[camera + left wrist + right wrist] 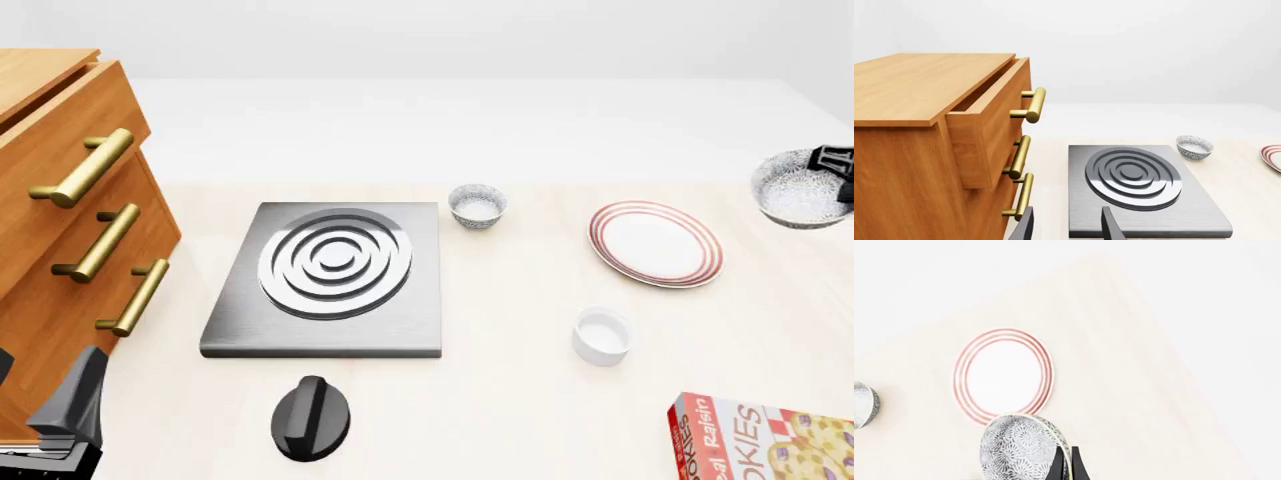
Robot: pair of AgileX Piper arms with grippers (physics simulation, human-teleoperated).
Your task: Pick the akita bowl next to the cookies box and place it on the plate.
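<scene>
The akita bowl (pixel 798 190) hangs tilted in the air at the far right, beyond and to the right of the plate (pixel 654 243). My right gripper (pixel 838 172) is shut on its rim. In the right wrist view the bowl (pixel 1021 449) shows its speckled outside, the gripper (pixel 1066 461) pinches its edge, and the plate (pixel 1003 375) lies on the table past it. The cookies box (pixel 767 440) lies at the front right corner. My left gripper (pixel 70 402) stays low at the front left beside the cabinet, open (pixel 1067 226) and holding nothing.
A second speckled bowl (pixel 477 205) sits to the right of the stove plate (pixel 327 275). A plain white cup (pixel 601 335) stands in front of the plate. A black knob (pixel 311 418) lies near the front edge. A wooden cabinet (pixel 60 200) with brass handles and a slightly open top drawer (pixel 984 115) fills the left.
</scene>
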